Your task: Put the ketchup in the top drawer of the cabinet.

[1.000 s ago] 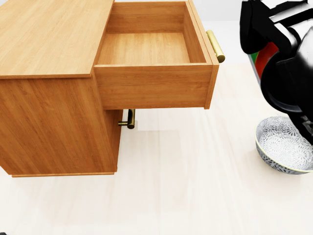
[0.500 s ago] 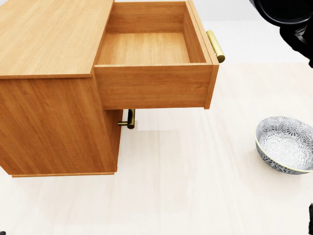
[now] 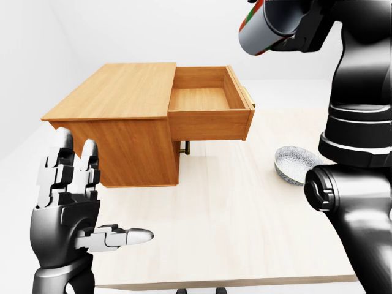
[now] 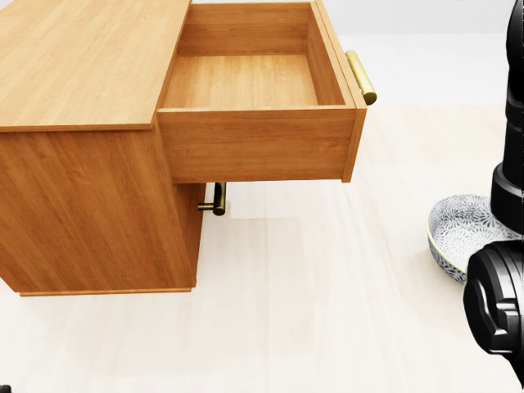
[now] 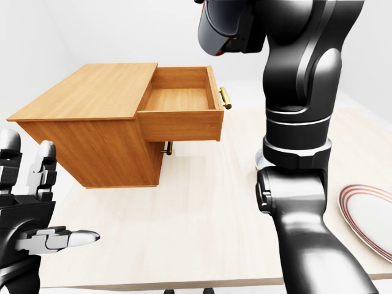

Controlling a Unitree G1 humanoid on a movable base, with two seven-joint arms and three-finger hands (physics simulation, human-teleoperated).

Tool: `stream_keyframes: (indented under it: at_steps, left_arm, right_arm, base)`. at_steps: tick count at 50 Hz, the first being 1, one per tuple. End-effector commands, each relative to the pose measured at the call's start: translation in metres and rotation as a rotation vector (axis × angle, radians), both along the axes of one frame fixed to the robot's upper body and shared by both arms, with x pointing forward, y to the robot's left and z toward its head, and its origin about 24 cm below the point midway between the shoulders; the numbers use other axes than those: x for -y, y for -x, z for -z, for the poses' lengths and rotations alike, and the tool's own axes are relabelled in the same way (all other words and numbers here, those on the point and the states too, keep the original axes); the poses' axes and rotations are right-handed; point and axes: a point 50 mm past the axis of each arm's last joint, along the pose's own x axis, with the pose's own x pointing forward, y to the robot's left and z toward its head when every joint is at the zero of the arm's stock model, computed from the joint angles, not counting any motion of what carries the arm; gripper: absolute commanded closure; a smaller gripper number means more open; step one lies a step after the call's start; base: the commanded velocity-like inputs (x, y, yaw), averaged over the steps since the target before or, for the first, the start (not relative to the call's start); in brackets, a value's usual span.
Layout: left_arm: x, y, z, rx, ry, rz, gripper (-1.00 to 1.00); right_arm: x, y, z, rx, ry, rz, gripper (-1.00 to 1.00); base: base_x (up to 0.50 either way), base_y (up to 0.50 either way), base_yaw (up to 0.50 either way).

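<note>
**Ketchup held high at the top of the eye views; top drawer open and empty**

Containers: the top drawer (image 4: pixel 246 78) of the wooden cabinet (image 4: pixel 82 164) stands pulled fully out, brass bar handle (image 4: pixel 361 77) on its face. Interior is bare wood, nothing inside. A second brass handle (image 4: pixel 218 199) shows beneath it, on the cabinet's lower face. The patterned bowl (image 4: pixel 455 232) sits on the light tabletop (image 4: pixel 311 311) to the right of the cabinet in the head view, partly covered by the robot's right arm; what shows of its inside holds nothing. A white plate with red rings (image 5: pixel 367 217) lies at the right edge of the right-eye view, nothing on it.

Task item: the ketchup bottle (image 3: pixel 264 27) is at the top of the left-eye view, above and right of the open drawer, tilted with its round grey base toward the camera. Red and green label bands show along its side (no text legible). The right hand (image 3: pixel 306 24) is clenched around it, fingers mostly hidden behind the bottle.

Left hand (image 3: pixel 70 196): released, fingers upright and spread, thumb pointing right, holding nothing, low at left in the eye views.

Versus 0.5 s ago (head view): cabinet, drawer and bowl unchanged in position. The black arm, then at the upper right corner, now occupies the right edge lower down and overlaps the bowl.
</note>
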Motion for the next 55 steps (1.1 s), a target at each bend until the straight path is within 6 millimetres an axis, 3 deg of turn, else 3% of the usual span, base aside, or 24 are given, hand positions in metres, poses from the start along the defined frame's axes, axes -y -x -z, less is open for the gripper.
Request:
stream_keyframes:
  at_steps: [1, 13, 25, 36, 55]
  left_arm:
    - [0.000, 0.000, -0.001, 0.003, 0.000, 0.000, -1.00]
    - [0.000, -0.001, 0.000, 0.001, 0.000, 0.001, -1.00]
    - [0.000, -0.001, 0.000, 0.003, 0.001, 0.000, -1.00]
    - [-0.001, -0.001, -0.001, 0.009, 0.002, -0.004, -1.00]
    - [-0.003, 0.000, -0.005, 0.032, 0.003, -0.012, -1.00]
  right_arm:
    - [-0.008, -0.021, -0.014, -0.130, -0.085, -0.123, 1.00]
    - [0.001, -0.050, -0.007, -0.320, -0.192, -0.173, 1.00]
    - [0.018, -0.077, 0.014, -0.520, -0.315, -0.171, 1.00]
    - [0.022, -0.087, 0.032, -0.604, -0.347, -0.160, 1.00]
    - [0.019, -0.093, 0.043, -0.661, -0.366, -0.167, 1.00]
  base:
    - [0.00, 0.00, 0.00]
    - [0.00, 0.00, 0.00]
    - [0.00, 0.00, 0.00]
    - [0.00, 0.00, 0.00]
    - [0.00, 0.00, 0.00]
